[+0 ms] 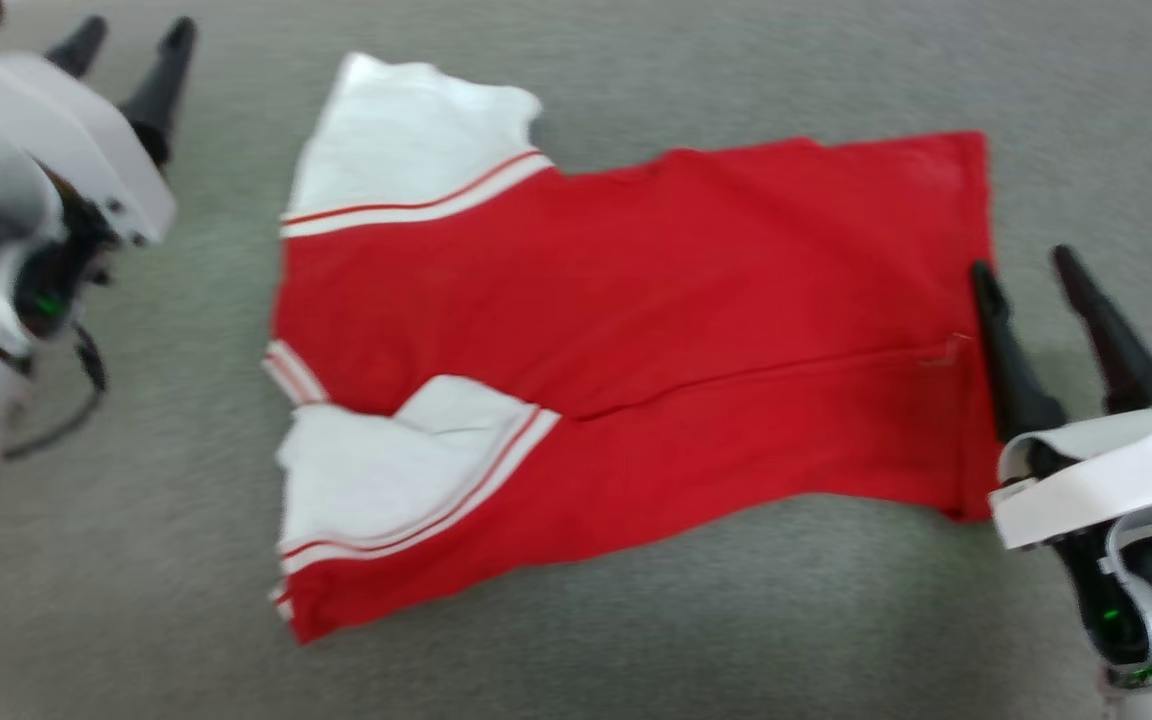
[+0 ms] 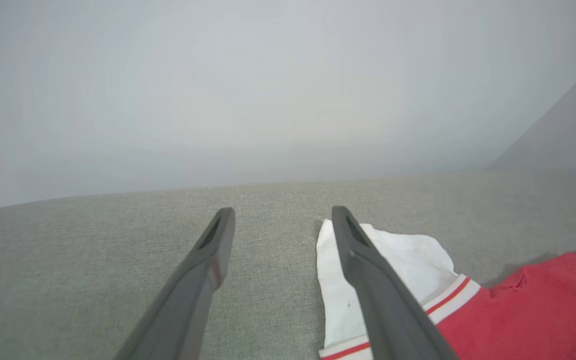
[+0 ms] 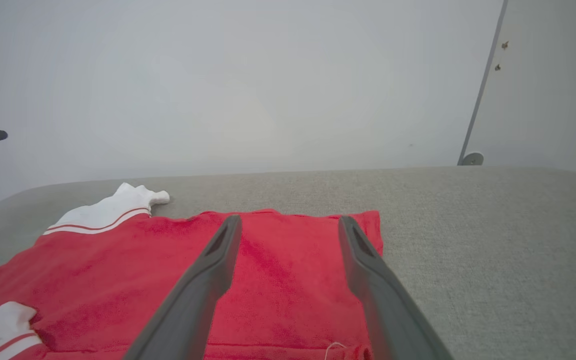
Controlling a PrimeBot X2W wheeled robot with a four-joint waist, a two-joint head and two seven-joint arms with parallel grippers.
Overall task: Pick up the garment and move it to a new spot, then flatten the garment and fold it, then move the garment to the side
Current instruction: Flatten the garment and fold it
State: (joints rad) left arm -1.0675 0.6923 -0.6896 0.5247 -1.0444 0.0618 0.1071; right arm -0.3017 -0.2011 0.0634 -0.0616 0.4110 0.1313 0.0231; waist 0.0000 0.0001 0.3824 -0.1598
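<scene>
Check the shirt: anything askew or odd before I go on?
The near white sleeve is rumpled, not flat. A loose thread sticks out at the hem of the shirt. Nothing else stands out.

A grey woven fabric surface (image 1: 636, 640) carries a red jersey (image 1: 636, 300) with white sleeves and red-and-white stripe trim. It is spread flat, with a fold line running along its length. Its hem end lies beneath and between the spread jaws of the right gripper (image 3: 290, 220), and plain grey weave lies beyond the outer jaw. Between the spread jaws of the left gripper (image 2: 283, 212) only grey weave lies. A white sleeve (image 2: 408, 260) lies under the jaw nearer the jersey.
</scene>
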